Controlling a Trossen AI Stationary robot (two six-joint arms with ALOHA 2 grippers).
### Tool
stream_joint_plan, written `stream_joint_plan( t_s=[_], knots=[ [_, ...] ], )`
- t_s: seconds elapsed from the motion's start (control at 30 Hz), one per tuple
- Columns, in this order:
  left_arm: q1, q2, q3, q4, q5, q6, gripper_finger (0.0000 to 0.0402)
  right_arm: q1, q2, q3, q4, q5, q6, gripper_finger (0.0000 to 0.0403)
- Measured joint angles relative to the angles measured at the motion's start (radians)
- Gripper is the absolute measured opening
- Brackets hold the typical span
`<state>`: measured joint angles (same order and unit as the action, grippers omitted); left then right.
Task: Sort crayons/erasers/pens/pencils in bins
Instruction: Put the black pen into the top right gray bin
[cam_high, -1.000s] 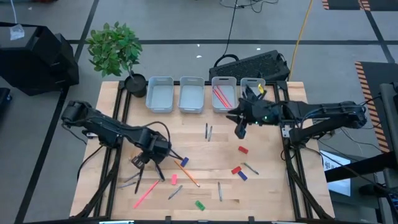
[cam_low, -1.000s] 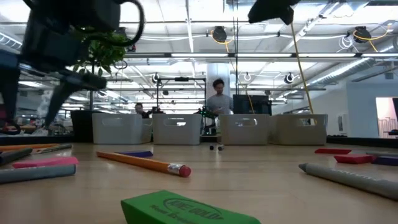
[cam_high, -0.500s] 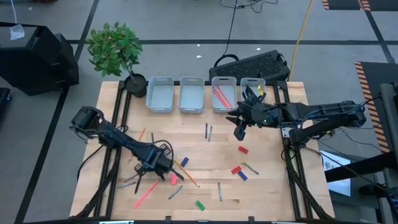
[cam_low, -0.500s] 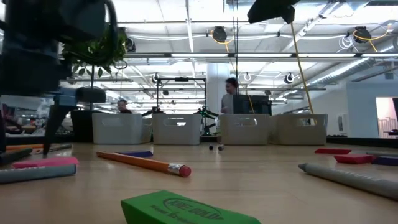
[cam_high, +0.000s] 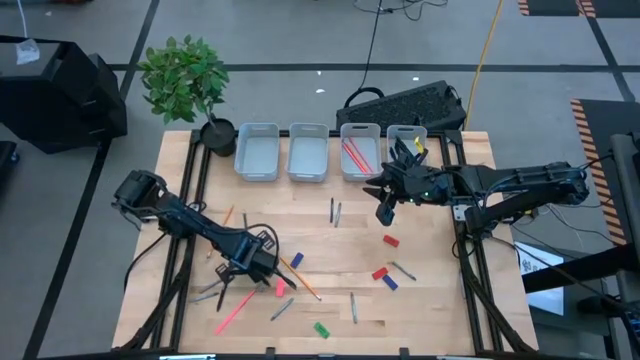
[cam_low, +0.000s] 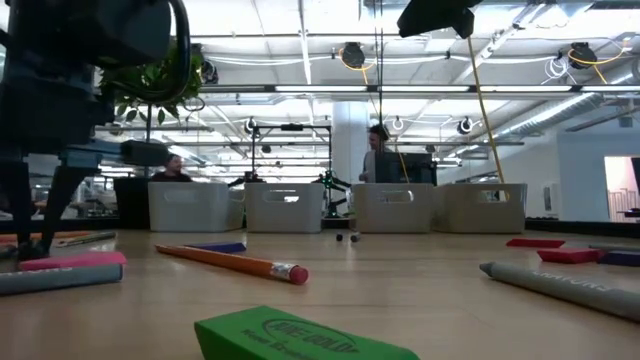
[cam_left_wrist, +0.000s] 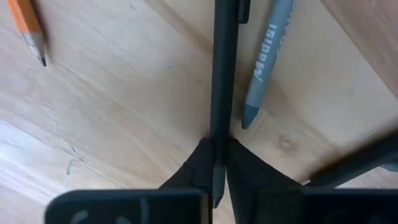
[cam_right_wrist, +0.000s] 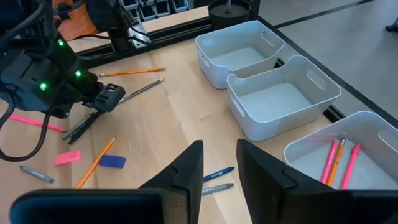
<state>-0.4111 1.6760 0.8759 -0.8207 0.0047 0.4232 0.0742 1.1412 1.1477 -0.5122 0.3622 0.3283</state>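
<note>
The bins (cam_high: 258, 150) stand in a row of four along the upper edge of the table (cam_high: 440, 300) in the high view, just right of a potted plant (cam_high: 185, 80); the third bin from the left holds pink and orange sticks. Lower down, erasers lie scattered — a red one (cam_high: 391, 240) at centre right, a pink one (cam_high: 280, 288) at lower left, a green one (cam_high: 321, 329) near the bottom edge. The left gripper (cam_high: 262, 272) is down on the wood at lower left among loose pencils, while the right gripper (cam_high: 386, 208) hangs below the right-hand bins.

In the low view the green eraser (cam_low: 305, 337) fills the bottom centre, an orange pencil (cam_low: 230, 262) lies behind it, and the bins line the far edge. Two people show in the room beyond.

The left wrist view shows the left gripper's fingers (cam_left_wrist: 245, 171) closed on a thin dark pen (cam_left_wrist: 219, 81) — pinching it between them, with a grey crayon (cam_left_wrist: 264, 62) just beside it.

In the right wrist view the right gripper's fingers (cam_right_wrist: 186, 168) stand spread with nothing between them. The left gripper (cam_right_wrist: 109, 98) shows at middle left.
</note>
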Motion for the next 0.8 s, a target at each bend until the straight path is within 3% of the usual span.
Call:
stream_joint_plan(
  t_s=[0.27,0.57,0.8],
  knots=[
    [0.015,-0.037,-0.003,-0.007,-0.003,-0.005,0.0044,0.0,0.0,0.0,0.0,0.0,-0.011,0.0089],
    [0.049,-0.178,0.117,-0.083,-0.014,-0.08,0.0025,0.0,0.0,-0.045,0.032,0.001,-0.115,0.0089],
    [0.195,-0.324,0.242,-0.026,-0.092,-0.157,0.0038,0.0,0.0,-0.098,0.16,0.001,-0.202,0.0097]
  ],
)
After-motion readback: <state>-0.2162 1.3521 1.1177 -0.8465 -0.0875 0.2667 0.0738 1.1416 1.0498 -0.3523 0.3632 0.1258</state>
